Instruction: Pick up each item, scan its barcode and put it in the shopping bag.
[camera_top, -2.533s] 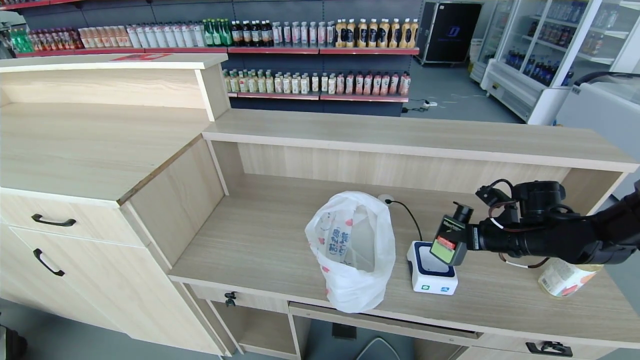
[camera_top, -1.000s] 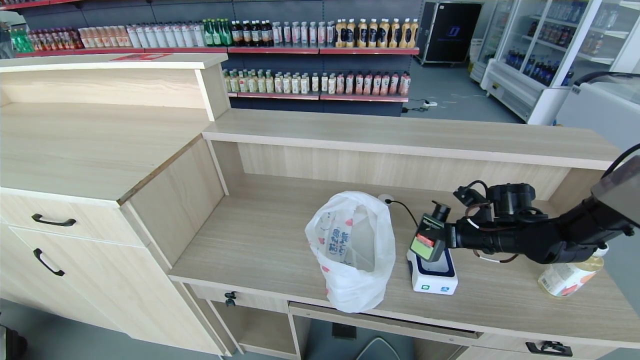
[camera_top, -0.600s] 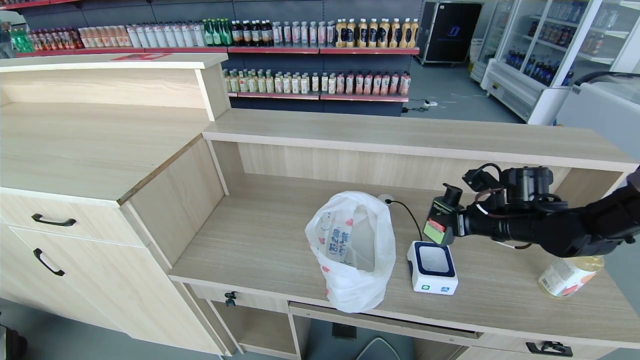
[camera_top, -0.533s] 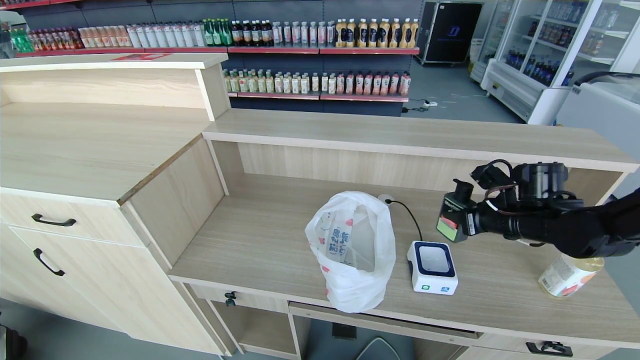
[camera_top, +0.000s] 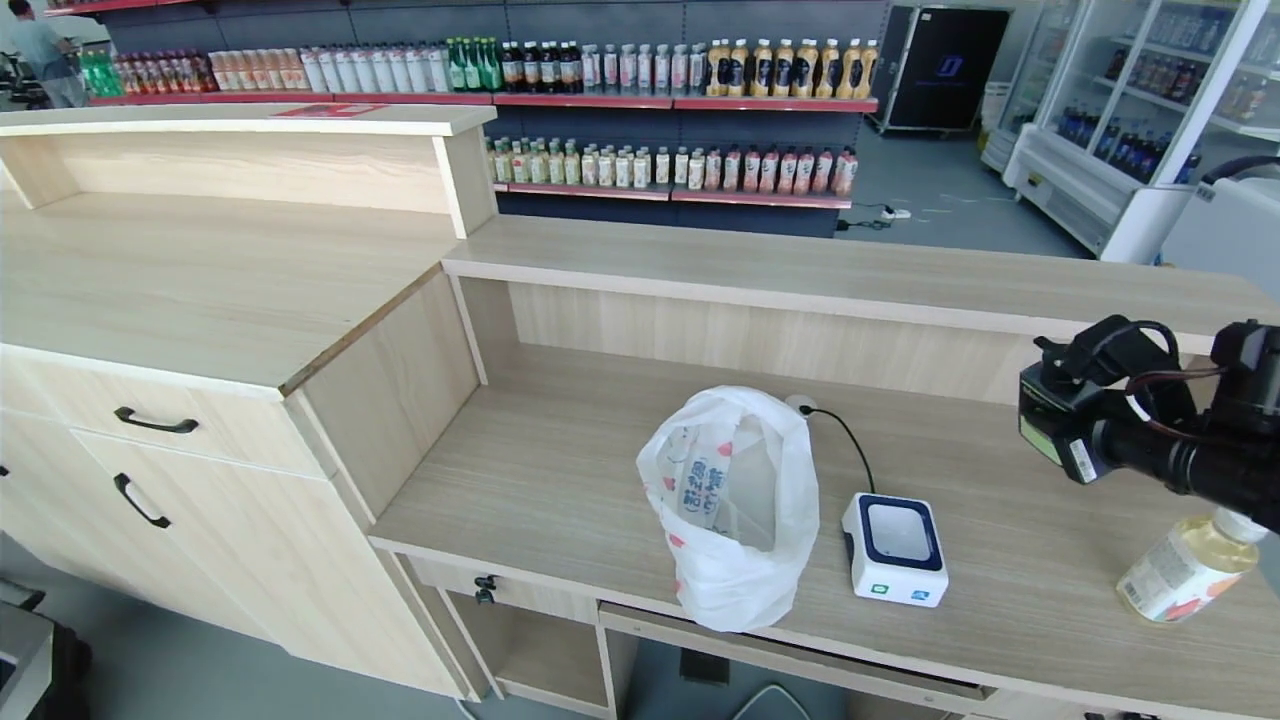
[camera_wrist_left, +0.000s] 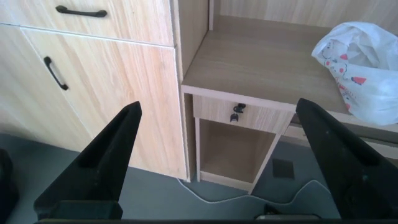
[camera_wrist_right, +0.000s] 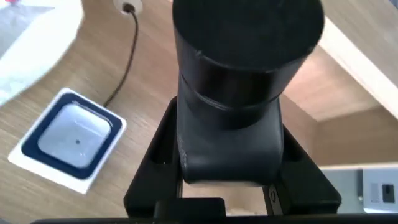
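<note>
Counter (camera_top: 560, 480): pale wood-grain surface, matt and smooth.
Drawer handles (camera_top: 155, 424), left: black with a dull finish; whether metal or plastic cannot be told.
Shopping bag (camera_top: 735, 520): thin white plastic film, half see-through, crinkled, with a faint sheen.
Scanner (camera_top: 893, 548): smooth white plastic body, glossy window in a dark blue rim.
Cable (camera_top: 850, 445): black, matt sheath.
Dark bottle (camera_top: 1050, 425), far right: matt black plastic with a glossy printed label.
Clear bottle (camera_top: 1185, 570), near right: shiny see-through plastic with a printed wrap label.

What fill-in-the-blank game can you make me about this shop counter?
The right gripper holds a dark bottle with a ___ cap. The scanner stands between the shopping bag and the clear bottle, whose liquid looks ___. The left gripper is ___, holding nothing.
Missing words: black; yellow; open.
</note>
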